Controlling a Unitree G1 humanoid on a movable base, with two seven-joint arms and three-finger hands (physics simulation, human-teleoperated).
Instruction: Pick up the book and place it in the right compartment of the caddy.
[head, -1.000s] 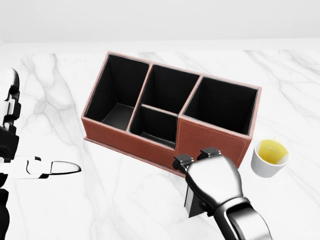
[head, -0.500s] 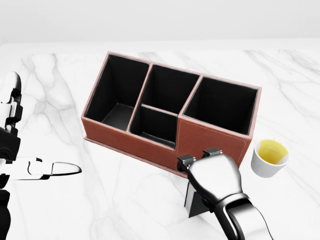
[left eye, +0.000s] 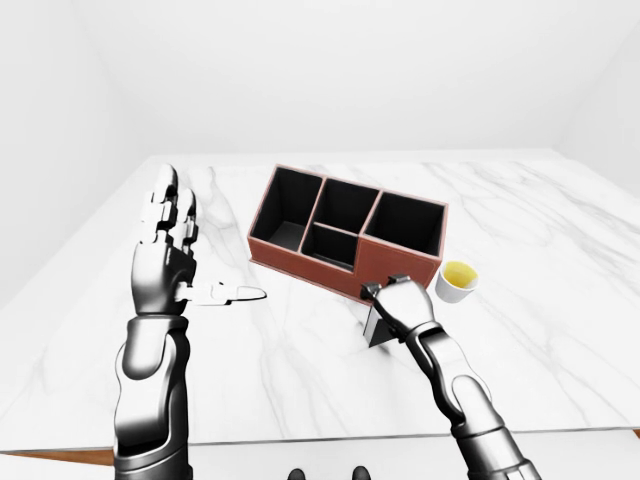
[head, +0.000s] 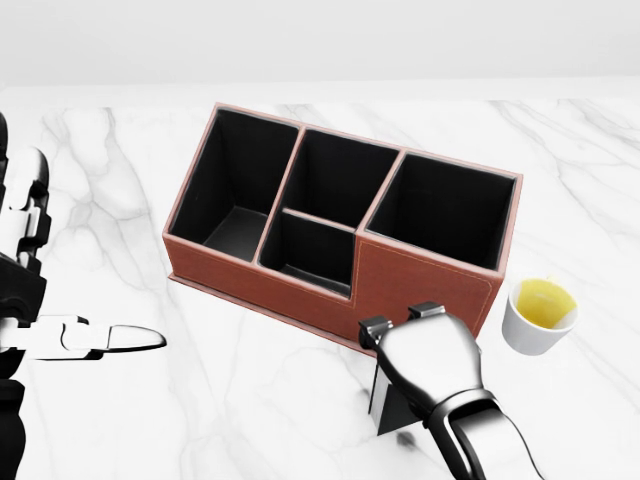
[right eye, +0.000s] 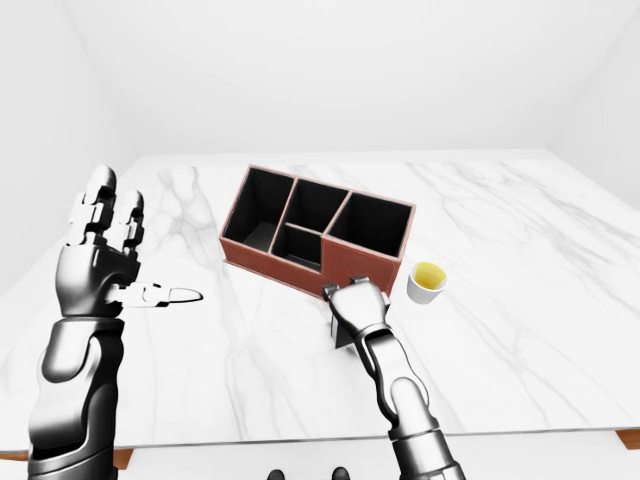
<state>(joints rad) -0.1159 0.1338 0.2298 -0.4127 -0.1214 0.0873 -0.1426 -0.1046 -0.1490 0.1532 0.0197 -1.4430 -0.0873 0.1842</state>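
Change since a second ago: right hand (head: 428, 358) has sunk slightly toward the lower edge of the head view; left hand (left eye: 165, 250) has shifted a little right and down; the camera has not moved.

Small dark upright book (head: 392, 408): standing on the white marble tabletop (head: 250, 400), lower centre-right, just below the caddy's near wall, mostly hidden under the right hand. Whether the fingers have closed on it cannot be told.

Brown leather caddy with black-lined compartments (head: 420, 280): mid-frame, right compartment empty.

Left hand: spread wide, holding nothing, left of frame.

White cup with yellow contents (head: 540, 316): right of the caddy.

Progress: early; lift and placing remain.
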